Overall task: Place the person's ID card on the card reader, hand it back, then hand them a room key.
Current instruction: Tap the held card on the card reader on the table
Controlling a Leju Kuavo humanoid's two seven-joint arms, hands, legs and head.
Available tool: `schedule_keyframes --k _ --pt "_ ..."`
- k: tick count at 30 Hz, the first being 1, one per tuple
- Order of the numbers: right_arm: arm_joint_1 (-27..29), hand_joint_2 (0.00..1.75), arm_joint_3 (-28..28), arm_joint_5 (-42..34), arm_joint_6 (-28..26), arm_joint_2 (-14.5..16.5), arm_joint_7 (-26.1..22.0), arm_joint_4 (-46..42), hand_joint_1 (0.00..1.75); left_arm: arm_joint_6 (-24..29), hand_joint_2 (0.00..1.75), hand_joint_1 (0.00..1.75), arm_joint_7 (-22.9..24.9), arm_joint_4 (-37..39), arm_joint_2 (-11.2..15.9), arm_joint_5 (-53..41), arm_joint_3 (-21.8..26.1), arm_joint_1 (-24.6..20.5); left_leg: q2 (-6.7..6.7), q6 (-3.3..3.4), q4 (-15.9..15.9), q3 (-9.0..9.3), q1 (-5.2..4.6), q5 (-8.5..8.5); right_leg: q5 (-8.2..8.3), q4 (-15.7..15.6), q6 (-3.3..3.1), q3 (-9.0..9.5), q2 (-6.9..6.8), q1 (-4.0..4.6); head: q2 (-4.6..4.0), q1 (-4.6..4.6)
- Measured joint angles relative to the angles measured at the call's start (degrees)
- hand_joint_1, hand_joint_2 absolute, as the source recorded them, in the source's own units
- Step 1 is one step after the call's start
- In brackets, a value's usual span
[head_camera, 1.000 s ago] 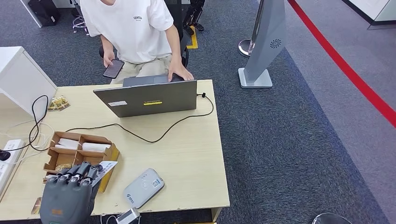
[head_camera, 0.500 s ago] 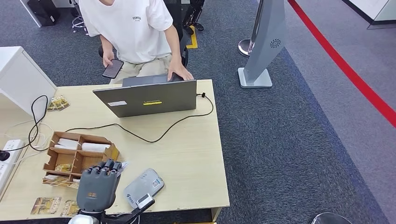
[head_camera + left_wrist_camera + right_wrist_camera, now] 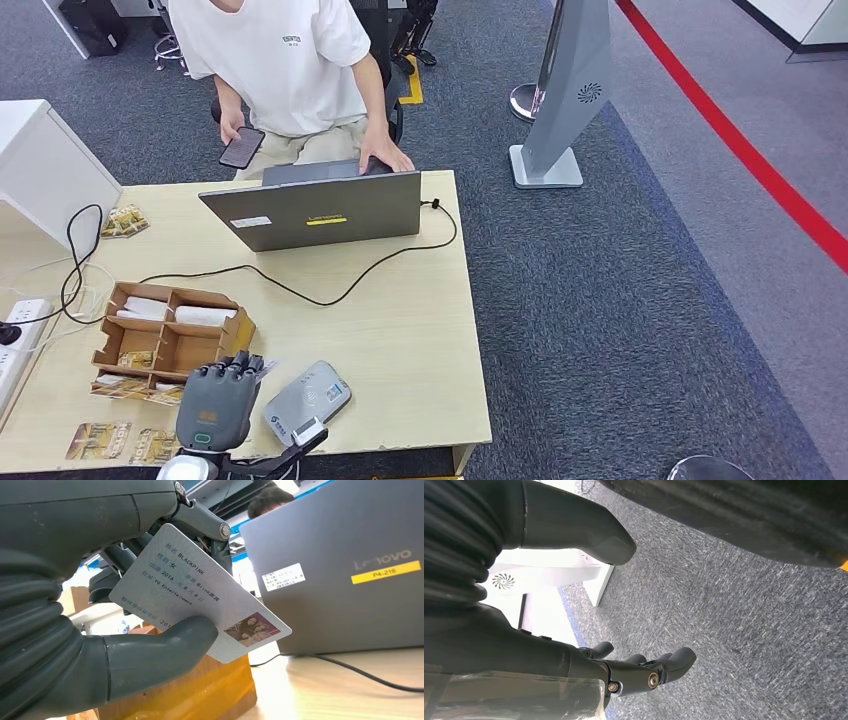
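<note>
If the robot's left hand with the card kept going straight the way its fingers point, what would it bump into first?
Probably the cardboard organizer, right ahead of the left hand; the ID card might touch first. Depth is unclear.

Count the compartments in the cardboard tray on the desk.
4, in a two-by-two grid in the cardboard tray: two far ones hold white items, near-left a gold packet, near-right looks empty; its near edge is partly behind the robot hand.

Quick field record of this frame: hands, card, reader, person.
left hand: holds the ID card between thumb and fingers, beside the card reader
right hand: hangs over carpet, fingers apart, holding nothing
card reader: grey, near front table edge, nothing on it
cardboard organiser: just beyond the left hand
person: seated behind the laptop, phone in one hand
</note>
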Motion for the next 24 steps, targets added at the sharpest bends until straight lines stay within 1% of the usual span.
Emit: schedule_keyframes --k 10,24 --pt "0.0 1.75 0.02 0.0 -0.01 0.0 0.03 0.0 0.0 -0.69 1.75 1.75 -2.03 0.99 -1.32 0.0 -0.26 0.43 0.0 0.0 0.0 0.0 0.0 0.0 0.0 0.0 0.0 -0.01 0.0 0.0 0.0 0.0" --pt "-0.01 1.75 0.02 0.0 -0.09 0.01 -0.01 0.01 0.0 0.56 1.75 1.75 -0.16 0.4 -1.32 0.0 -8.46 0.47 0.0 0.0 0.0 0.0 0.0 0.0 0.0 0.0 0.0 -0.01 0.0 0.0 0.0 0.0"
